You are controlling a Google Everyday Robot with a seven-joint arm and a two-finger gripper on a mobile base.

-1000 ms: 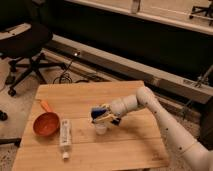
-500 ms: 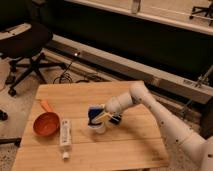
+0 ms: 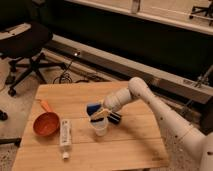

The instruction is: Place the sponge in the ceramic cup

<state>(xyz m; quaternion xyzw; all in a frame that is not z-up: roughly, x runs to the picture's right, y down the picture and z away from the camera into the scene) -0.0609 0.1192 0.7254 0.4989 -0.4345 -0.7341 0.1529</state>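
Observation:
The white ceramic cup point(image 3: 100, 127) stands upright on the wooden table point(image 3: 130, 145), a little right of its middle. Right above the cup's rim hangs the blue sponge point(image 3: 93, 108), tilted, with my gripper point(image 3: 99, 113) holding it. The white arm reaches in from the right edge and slopes down to that spot. A dark part of the gripper hides the table just right of the cup. The inside of the cup is mostly covered by the gripper and the sponge.
An orange bowl with a handle point(image 3: 46, 124) sits at the table's left. A white tube point(image 3: 65, 133) lies between it and the cup. A black office chair point(image 3: 27, 40) stands on the floor at back left, with cables beside it.
The gripper with the sponge has shifted a little to the left, over the cup's left side. The cup, bowl and tube have stayed put.

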